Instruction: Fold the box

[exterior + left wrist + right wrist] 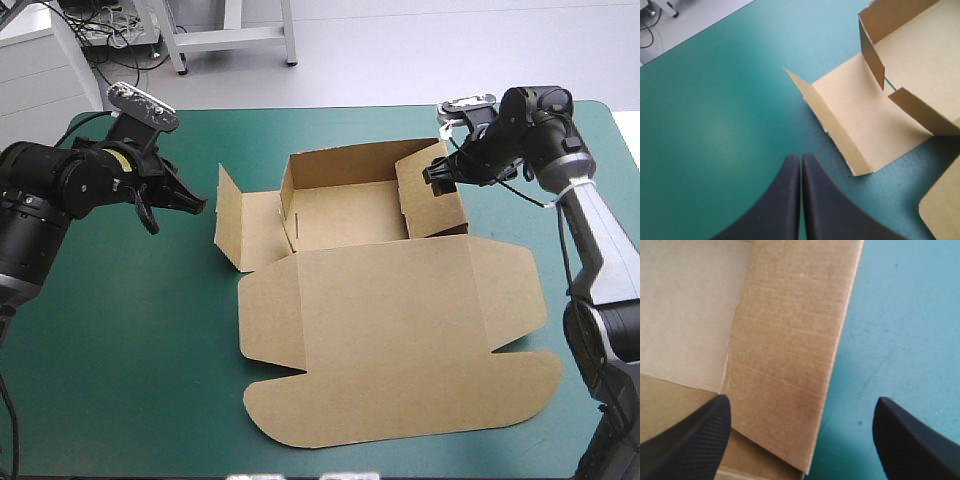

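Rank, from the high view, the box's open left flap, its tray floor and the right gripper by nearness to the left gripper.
1. The left flap, right beside the left gripper.
2. The tray floor, in the middle of the box.
3. The right gripper, over the box's right wall.

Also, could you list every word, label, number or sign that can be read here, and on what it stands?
None: no text can be read in any view.
The box: plain brown board, no print or label on the faces that show.
The teal-green cover: no marking.
The left pincer and the right pincer: black, no marking.
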Robot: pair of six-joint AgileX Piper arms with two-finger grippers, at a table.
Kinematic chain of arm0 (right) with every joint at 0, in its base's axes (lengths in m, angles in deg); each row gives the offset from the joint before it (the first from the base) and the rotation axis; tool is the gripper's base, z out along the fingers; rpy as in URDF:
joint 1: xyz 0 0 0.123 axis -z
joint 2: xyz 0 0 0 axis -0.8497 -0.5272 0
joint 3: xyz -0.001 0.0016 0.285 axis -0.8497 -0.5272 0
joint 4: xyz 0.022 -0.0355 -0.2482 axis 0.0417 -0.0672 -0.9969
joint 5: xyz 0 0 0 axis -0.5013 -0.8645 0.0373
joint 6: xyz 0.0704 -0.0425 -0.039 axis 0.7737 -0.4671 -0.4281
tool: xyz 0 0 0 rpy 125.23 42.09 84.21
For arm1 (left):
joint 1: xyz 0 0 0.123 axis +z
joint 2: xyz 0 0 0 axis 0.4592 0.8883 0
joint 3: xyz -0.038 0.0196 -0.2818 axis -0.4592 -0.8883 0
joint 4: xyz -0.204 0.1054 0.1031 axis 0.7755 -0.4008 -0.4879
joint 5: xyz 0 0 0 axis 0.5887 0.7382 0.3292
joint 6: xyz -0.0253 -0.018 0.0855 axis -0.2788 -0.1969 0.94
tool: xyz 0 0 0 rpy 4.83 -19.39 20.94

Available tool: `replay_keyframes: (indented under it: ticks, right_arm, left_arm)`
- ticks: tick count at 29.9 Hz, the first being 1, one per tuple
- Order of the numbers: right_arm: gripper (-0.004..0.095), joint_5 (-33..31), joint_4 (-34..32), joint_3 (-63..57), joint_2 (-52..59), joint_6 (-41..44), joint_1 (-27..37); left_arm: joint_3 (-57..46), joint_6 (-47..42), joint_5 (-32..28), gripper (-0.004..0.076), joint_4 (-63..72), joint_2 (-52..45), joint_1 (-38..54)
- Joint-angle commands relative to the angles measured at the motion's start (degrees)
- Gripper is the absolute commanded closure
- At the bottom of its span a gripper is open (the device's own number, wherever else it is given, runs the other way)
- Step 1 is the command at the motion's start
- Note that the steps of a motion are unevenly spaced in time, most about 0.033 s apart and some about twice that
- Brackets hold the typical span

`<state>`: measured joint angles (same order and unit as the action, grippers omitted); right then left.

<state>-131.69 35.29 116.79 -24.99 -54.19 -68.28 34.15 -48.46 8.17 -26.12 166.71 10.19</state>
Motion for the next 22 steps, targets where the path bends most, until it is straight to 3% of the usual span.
replay_keyframes:
  ticks: [1,11,15,18,22]
  right_arm:
    - [0.0184,2.24,0.45,1.82,-0.03,0.06,0.29]
    - [0.0195,4.45,0.45,1.91,-7.67,0.06,0.29]
    - [0.0254,5.40,0.45,1.91,-8.26,0.06,0.29]
    - [0.0373,6.10,0.45,1.91,-8.26,0.06,0.29]
    - [0.0661,6.36,0.45,1.91,-8.26,0.06,0.29]
  left_arm:
    - [1.11,-0.98,-3.26,0.0730,0.26,-1.79,-0.07]
    - [-0.73,-1.41,-2.65,0.0730,0.26,-1.79,-0.07]
    - [-0.73,-1.41,-2.86,0.0730,0.26,-1.89,-0.07]
    - [-0.73,-1.41,-3.27,0.0730,0.26,-1.89,-0.07]
    - [-0.73,-1.41,-3.52,0.0730,0.26,-1.89,-0.07]
